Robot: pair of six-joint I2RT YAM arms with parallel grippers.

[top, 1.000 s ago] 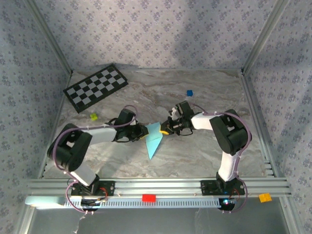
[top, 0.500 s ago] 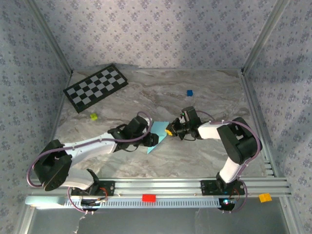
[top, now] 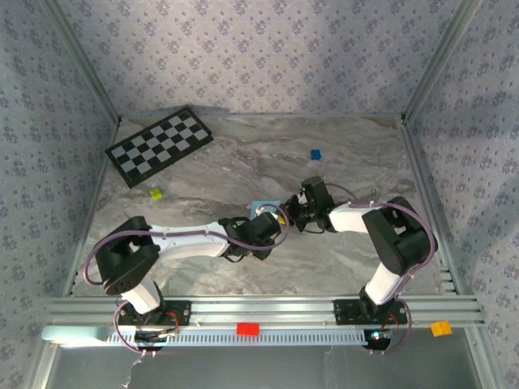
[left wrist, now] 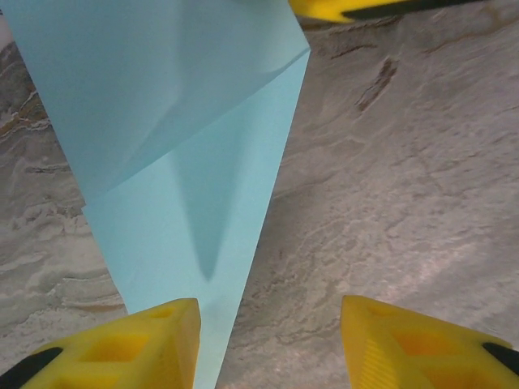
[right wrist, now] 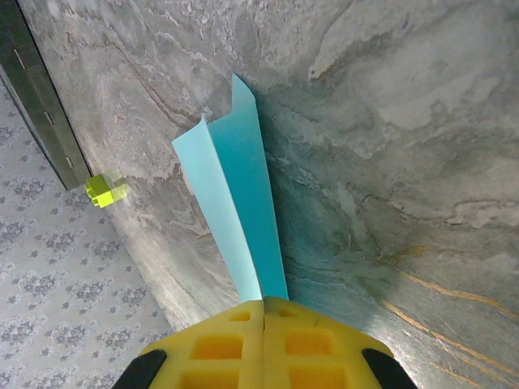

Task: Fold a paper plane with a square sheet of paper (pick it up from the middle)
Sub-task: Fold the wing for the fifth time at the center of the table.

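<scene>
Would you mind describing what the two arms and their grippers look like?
The left arm and right arm have white links between bulky black joints, with lilac cables looping alongside. The left gripper and right gripper carry chunky yellow fingers with moulded recesses and black trim.

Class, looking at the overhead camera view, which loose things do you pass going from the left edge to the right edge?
checkerboard → sky-blue paper → small blue cube → orange block

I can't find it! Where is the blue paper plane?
The paper plane is near the middle of the table in the top view, pinched by the right claw, with the open left claw right by it.
</scene>
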